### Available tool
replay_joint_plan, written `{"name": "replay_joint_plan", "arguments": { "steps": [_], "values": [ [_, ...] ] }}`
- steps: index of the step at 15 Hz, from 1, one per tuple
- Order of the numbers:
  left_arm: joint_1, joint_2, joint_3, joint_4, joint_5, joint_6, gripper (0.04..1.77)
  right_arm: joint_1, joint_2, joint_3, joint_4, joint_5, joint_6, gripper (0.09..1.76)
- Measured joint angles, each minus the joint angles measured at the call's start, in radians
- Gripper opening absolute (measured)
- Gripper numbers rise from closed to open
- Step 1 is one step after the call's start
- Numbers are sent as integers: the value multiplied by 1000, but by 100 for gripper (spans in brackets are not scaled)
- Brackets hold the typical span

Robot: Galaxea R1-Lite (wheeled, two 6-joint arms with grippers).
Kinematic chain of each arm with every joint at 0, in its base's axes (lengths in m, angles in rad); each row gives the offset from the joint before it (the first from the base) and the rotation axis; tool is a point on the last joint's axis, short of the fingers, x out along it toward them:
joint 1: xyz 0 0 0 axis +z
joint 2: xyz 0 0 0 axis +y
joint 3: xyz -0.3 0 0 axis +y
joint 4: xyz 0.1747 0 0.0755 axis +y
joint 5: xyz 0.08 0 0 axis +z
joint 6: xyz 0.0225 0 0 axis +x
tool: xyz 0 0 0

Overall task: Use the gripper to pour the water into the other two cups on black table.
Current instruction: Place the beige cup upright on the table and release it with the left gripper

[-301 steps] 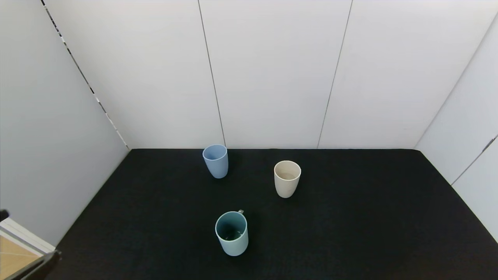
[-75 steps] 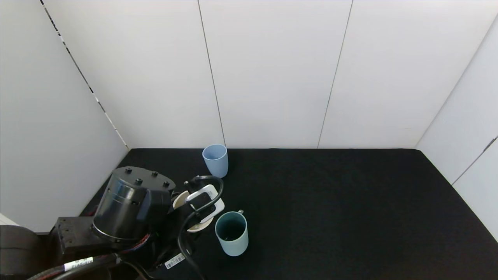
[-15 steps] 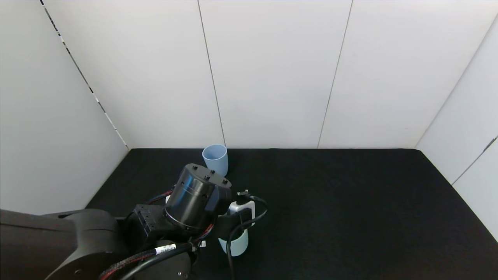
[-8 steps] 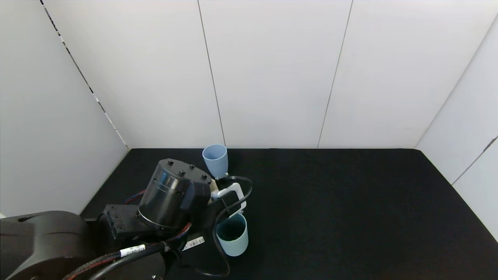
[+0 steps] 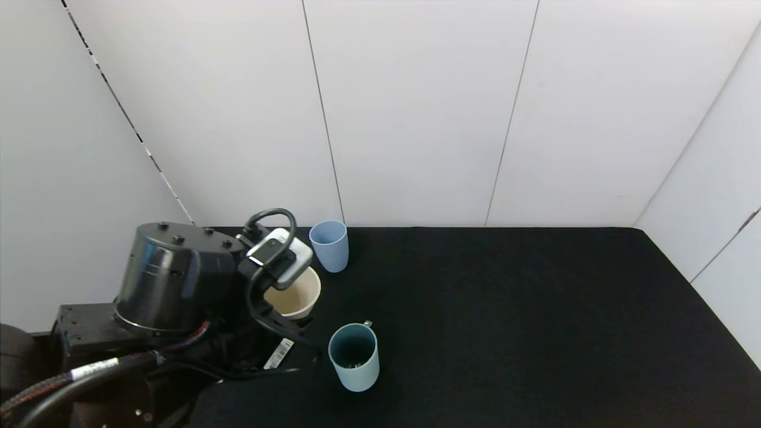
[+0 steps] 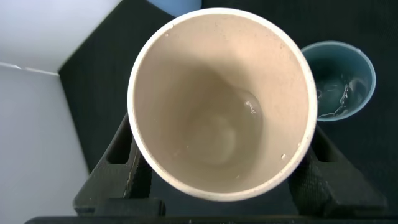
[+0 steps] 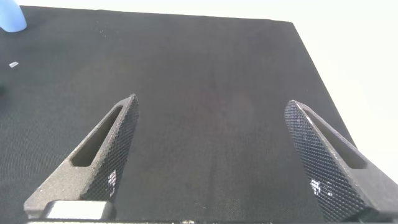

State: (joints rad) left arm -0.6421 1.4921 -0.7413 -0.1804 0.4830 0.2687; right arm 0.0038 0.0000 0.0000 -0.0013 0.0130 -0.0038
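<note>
My left gripper point(image 5: 291, 303) is shut on the beige cup point(image 5: 295, 295) and holds it above the black table point(image 5: 505, 309), between the pale blue tumbler point(image 5: 330, 245) and the teal mug point(image 5: 355, 355). In the left wrist view the beige cup point(image 6: 221, 102) fills the frame between my fingers point(image 6: 121, 165), with a little clear water point(image 6: 249, 109) at its bottom. The teal mug point(image 6: 342, 81) beside it holds water. My right gripper point(image 7: 211, 124) is open and empty over bare table; it is out of the head view.
White wall panels point(image 5: 416, 113) bound the table at the back and both sides. The blue tumbler stands close to the back wall. My left arm's black wrist point(image 5: 166, 276) and cables cover the table's left front.
My left gripper has swung the beige cup away from over the teal mug, back and to the left toward the blue tumbler, and brought it nearer upright. The teal mug is uncovered again.
</note>
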Motion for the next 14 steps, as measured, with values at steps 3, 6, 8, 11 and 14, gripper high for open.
{"name": "replay_joint_plan", "arguments": {
  "steps": [3, 6, 8, 11, 14],
  "values": [
    [161, -72, 36, -2, -192, -31, 121, 0, 0, 0, 0, 0, 0, 171],
    [360, -124, 78, -25, -402, -89, 121, 0, 0, 0, 0, 0, 0, 171],
    [476, -131, 99, -100, -482, -149, 121, 0, 0, 0, 0, 0, 0, 171],
    [637, -71, 107, -236, -580, -180, 121, 0, 0, 0, 0, 0, 0, 171],
    [764, 62, 97, -426, -674, -185, 121, 0, 0, 0, 0, 0, 0, 171]
  ]
}}
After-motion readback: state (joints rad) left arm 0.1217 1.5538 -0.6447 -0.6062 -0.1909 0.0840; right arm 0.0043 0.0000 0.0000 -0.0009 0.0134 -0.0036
